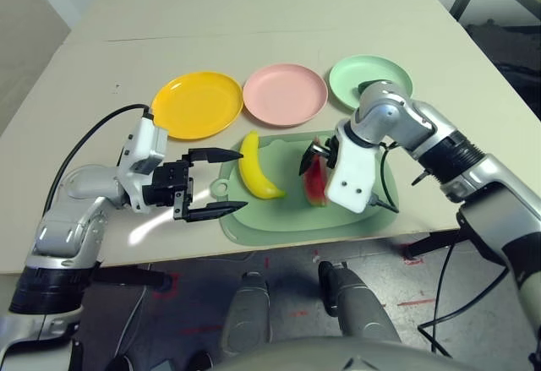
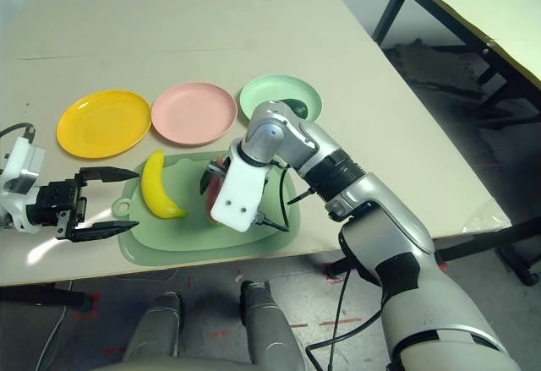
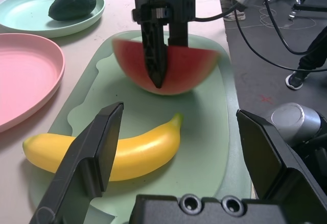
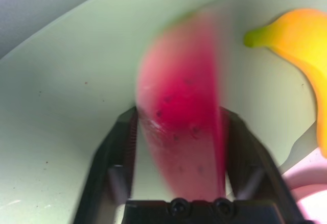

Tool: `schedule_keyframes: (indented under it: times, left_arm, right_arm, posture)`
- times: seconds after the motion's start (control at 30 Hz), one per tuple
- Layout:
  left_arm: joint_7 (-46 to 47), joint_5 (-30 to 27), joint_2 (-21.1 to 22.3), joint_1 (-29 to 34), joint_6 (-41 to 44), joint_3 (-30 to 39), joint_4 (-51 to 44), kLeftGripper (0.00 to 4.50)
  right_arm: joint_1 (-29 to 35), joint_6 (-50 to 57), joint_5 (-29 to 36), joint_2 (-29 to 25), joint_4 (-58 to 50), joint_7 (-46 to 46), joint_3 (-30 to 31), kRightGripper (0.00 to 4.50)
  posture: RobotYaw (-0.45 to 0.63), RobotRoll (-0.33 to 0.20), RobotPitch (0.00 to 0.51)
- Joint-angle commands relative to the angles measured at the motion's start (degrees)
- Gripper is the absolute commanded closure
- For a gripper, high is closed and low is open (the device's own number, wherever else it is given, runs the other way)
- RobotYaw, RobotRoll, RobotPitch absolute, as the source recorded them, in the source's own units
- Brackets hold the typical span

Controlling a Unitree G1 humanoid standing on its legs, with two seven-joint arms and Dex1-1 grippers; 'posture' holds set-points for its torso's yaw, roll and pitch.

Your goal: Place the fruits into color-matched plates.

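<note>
The red watermelon wedge [image 1: 315, 182] stands on its rind on the pale green mat [image 1: 292, 221], and my right gripper [image 4: 178, 116] is shut on it, one finger on each flat side. To its left the yellow banana [image 1: 256, 168] lies on the mat. My left gripper [image 1: 243, 181] is open at the mat's left edge, pointing at the banana without touching it. The dark green avocado [image 2: 295, 107] lies in the mint green plate [image 2: 269, 92]. The pink plate [image 1: 285, 94] and the yellow plate [image 1: 197, 103], both bare, sit beyond the mat.
The mat lies close to the table's front edge [image 1: 279, 246]. A black cable [image 1: 390, 187] loops from my right wrist back up to the arm. A second table [image 2: 473, 8] stands off to the right, across a gap of floor.
</note>
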Motion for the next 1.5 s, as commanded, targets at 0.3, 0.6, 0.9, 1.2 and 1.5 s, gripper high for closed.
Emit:
schedule_keyframes:
  times: [0.3, 0.6, 0.9, 1.2, 1.5]
  left_arm:
    - [-0.02, 0.71, -0.12, -0.25, -1.14, -0.34, 0.38, 0.00]
    - [1.09, 0.68, -1.29, -0.99, -1.57, -0.25, 1.37, 0.00]
    - [11.95, 3.74, -4.19, -3.97, 0.06, 0.54, 2.47, 0.00]
    - [26.58, 8.71, -7.25, -6.41, 7.60, -1.01, 0.31, 0.00]
    - [29.63, 10.61, -7.99, -6.52, 6.20, -0.01, 1.48, 0.00]
  right_arm:
    - [0.96, 4.11, 1.80, -0.78, -0.70, 2.51, 0.35, 2.31]
    - [-4.83, 10.83, 9.15, -3.68, -3.19, 3.93, -0.64, 2.31]
    - [-12.62, 15.43, 7.18, 4.46, 12.25, -3.86, -6.19, 2.31]
    - [-20.92, 10.81, -3.18, 14.31, 40.29, -26.36, -7.65, 2.31]
    - [-20.97, 11.77, -8.97, 18.04, 48.84, -39.31, -8.17, 2.31]
  posture:
    - [0.09, 0.000, 0.212]
    - [0.08, 0.000, 0.206]
    - [0.07, 0.000, 0.200]
    - [0.09, 0.000, 0.206]
    - [0.12, 0.000, 0.211]
